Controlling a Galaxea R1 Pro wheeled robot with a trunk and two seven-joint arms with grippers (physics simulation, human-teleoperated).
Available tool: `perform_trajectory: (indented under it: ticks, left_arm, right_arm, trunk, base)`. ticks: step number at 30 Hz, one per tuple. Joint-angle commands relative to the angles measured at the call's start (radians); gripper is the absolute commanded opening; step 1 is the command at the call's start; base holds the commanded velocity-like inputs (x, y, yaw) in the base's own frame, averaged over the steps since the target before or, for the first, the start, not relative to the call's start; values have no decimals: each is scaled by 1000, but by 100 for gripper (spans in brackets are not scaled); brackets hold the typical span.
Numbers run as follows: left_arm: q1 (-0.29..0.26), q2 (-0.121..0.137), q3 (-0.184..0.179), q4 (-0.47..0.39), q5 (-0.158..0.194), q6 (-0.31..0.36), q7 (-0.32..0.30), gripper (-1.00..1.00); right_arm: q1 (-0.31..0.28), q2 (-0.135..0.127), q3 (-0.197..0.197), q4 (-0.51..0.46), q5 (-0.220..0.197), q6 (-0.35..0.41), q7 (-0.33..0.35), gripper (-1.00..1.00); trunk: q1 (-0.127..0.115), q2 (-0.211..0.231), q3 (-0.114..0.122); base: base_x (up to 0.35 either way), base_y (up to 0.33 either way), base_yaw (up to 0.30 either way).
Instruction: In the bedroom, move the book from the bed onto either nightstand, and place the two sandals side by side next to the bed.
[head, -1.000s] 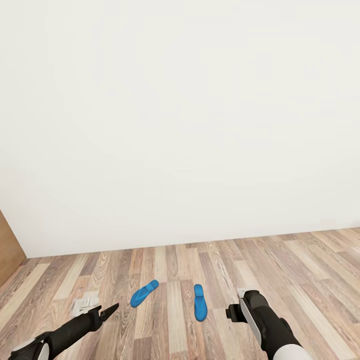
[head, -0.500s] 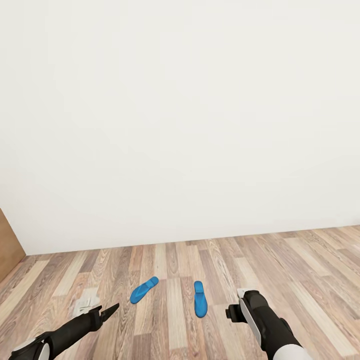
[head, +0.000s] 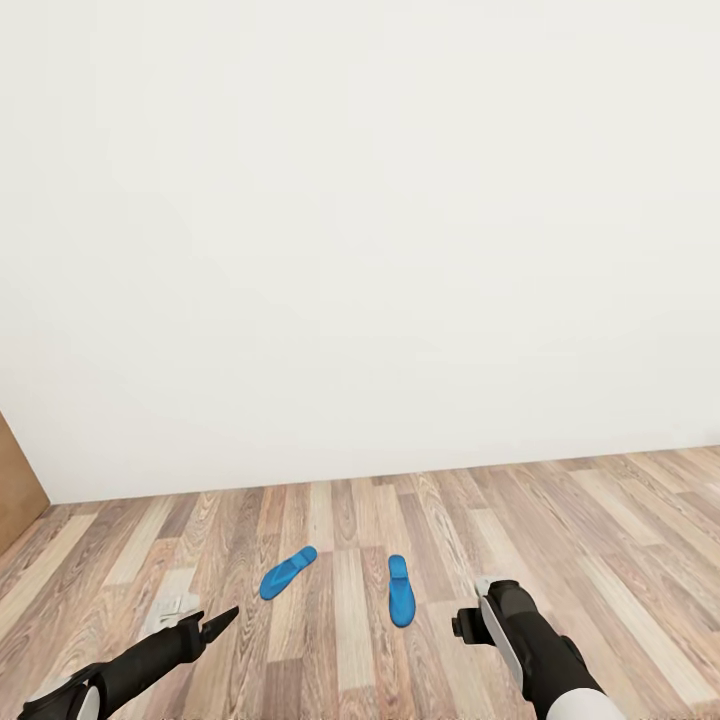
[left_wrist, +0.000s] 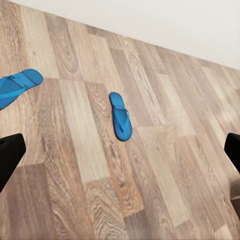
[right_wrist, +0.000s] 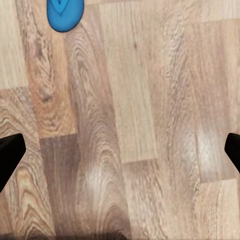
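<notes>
On the light-brown wood plank floor (head: 560, 520) ahead of me lie the two bright blue flat flip-flop sandals: one (head: 288, 572) at my 11 o'clock, angled, the other (head: 401, 590) at 12 o'clock, straighter, well apart. My left gripper (left_wrist: 120, 155) and right gripper (right_wrist: 120, 150) hover above the planks, both spread wide and holding nothing.

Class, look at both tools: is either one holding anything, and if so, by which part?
Nothing is held. The left tool and right tool are both open over bare floor; both sandals lie untouched.
</notes>
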Motion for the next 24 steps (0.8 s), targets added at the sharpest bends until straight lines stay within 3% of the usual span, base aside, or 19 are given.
perform_trajectory:
  ticks: [1,24]
  left_arm:
    - [-1,0,1,0,7,9,-2,100]
    - [-1,0,2,0,9,9,-2,100]
  right_arm:
    - [0,0,0,-1,1,5,-2,100]
    - [0,4,3,1,-1,4,-5,100]
  trunk:
    - [4,-8,-4]
    - [88,-162,-73]
  base:
    - [0,0,0]
    - [0,0,0]
